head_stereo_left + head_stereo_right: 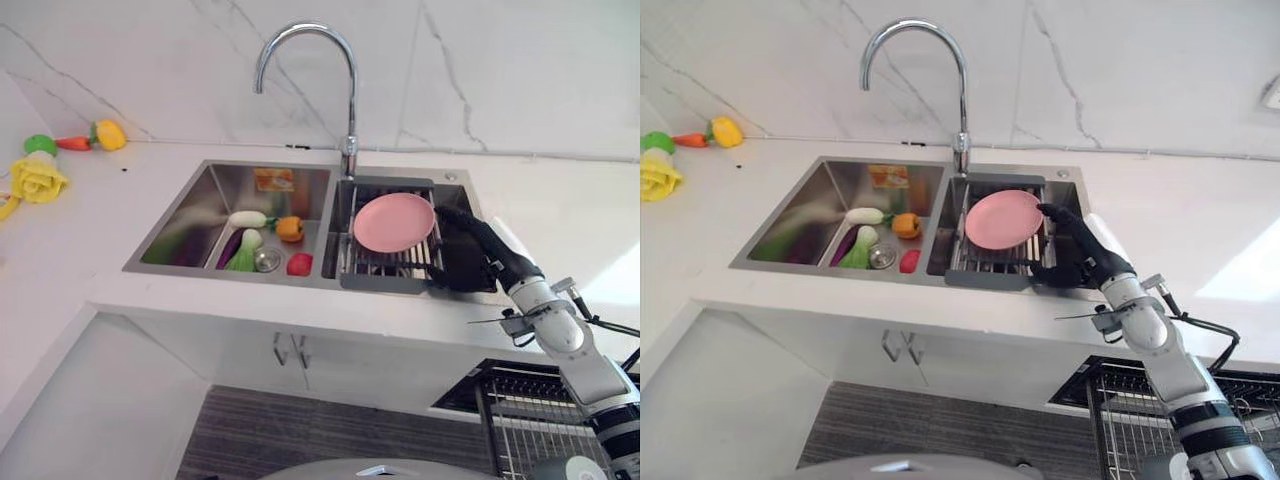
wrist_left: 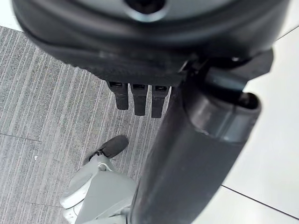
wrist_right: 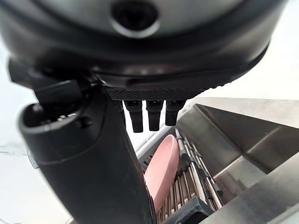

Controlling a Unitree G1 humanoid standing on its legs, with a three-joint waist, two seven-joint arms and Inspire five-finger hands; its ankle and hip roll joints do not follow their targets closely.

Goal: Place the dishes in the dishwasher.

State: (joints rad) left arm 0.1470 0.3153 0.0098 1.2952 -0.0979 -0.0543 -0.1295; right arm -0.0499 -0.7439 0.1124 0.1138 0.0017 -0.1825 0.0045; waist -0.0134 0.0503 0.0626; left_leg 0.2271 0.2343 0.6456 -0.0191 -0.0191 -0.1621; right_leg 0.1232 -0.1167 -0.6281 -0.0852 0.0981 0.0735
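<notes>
At the sink's drying rack, right hand outstretched, fingers straight and loose, just beside the pink plate.

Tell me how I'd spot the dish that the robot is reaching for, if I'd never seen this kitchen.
Find the steel double sink under the curved faucet. Its right basin holds a dark wire drying rack, and a pink plate rests in it, with the robot's right hand just beside it. It is the one round, flat pink dish; the toy vegetables lie in the left basin and on the counter.
</notes>
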